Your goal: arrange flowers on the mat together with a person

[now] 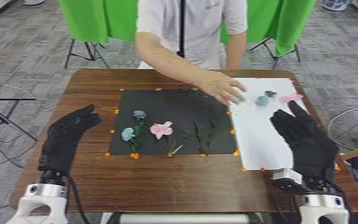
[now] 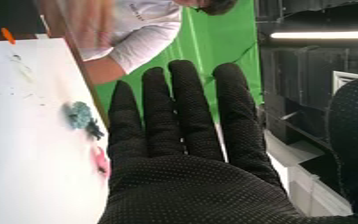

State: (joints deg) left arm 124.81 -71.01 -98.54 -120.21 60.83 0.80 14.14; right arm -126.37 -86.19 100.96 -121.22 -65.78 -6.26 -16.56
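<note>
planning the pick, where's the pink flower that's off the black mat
Head view: the pink flower lies at the far right of the white sheet, right of the teal flower.

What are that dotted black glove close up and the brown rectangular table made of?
The dotted black glove looks like matte, stretchy fabric, its tiny pale specks perhaps rubbery grip dots. The brown table seems wooden, judging by its streaky brown surface, though it could be wood-look laminate.
</note>
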